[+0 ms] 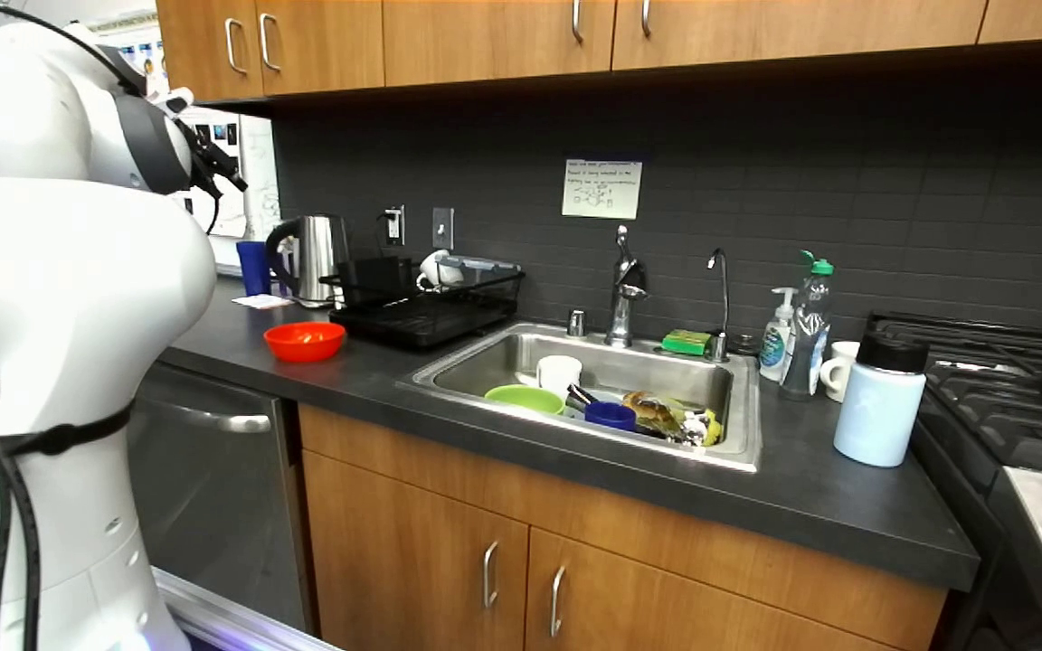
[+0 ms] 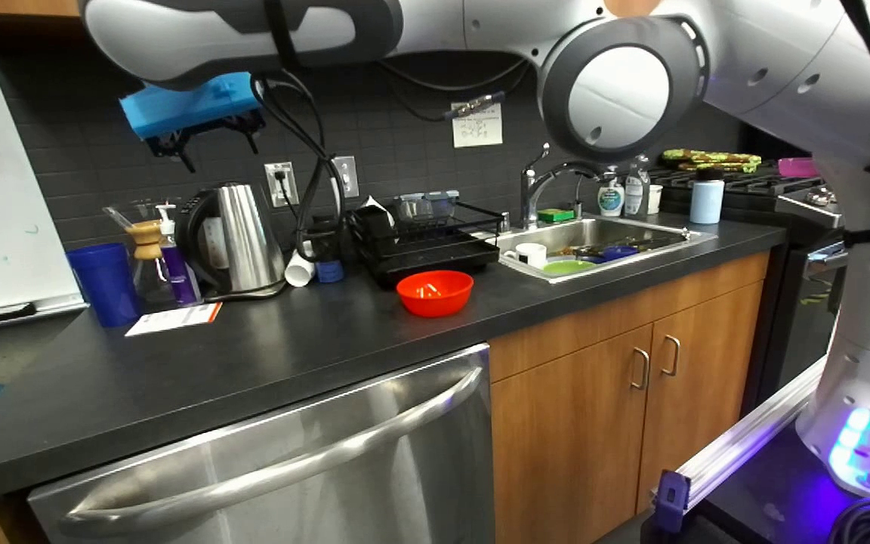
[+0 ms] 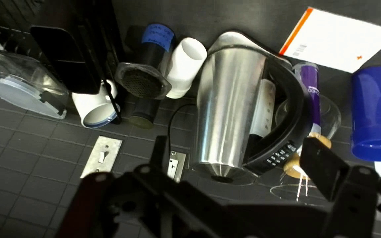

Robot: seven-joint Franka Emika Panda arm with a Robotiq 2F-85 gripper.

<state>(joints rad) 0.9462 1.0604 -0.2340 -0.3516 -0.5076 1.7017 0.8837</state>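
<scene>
Looking in an exterior view, I find the tall brushed-steel kettle point(image 1: 320, 258) upright on the dark counter point(image 1: 376, 380). In an exterior view, my black pincer point(image 2: 220, 151) hangs spread and empty, higher than the kettle. In the wrist view, I judge any approach calls for squaring to its curved black handle point(image 3: 302, 99), clear of the wood-collared glass carafe point(image 3: 293, 170).

White arm point(image 2: 624, 91) stretched out high, gripper point(image 3: 234, 148) angled roughly downward, fingers point(image 3: 321, 167) spread wide (exact tilt hard to judge)
</scene>
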